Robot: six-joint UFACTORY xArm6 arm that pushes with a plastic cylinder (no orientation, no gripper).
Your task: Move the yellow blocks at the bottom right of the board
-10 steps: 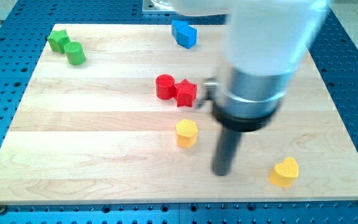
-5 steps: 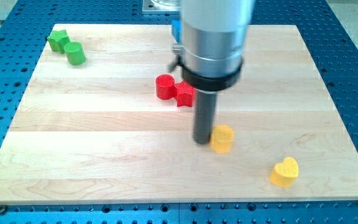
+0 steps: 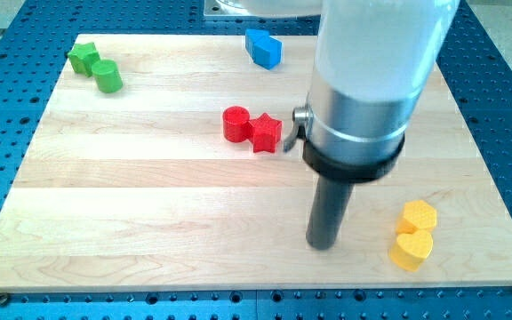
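Note:
Two yellow blocks sit together near the board's bottom right. The yellow hexagonal block (image 3: 417, 216) lies just above the yellow heart-shaped block (image 3: 411, 250), and the two touch. My tip (image 3: 323, 244) rests on the board to their left, about a rod's width or more away from both, touching neither.
A red cylinder (image 3: 236, 124) and a red star (image 3: 266, 133) sit together at mid board, up and left of my tip. A blue block (image 3: 263, 48) lies at the top centre. Two green blocks (image 3: 95, 67) lie at the top left. The wooden board (image 3: 149, 204) ends just below the heart.
The yellow hexagonal block has been pushed right, from mid board to against the heart block. My tip has moved right and down, now standing left of the pair.

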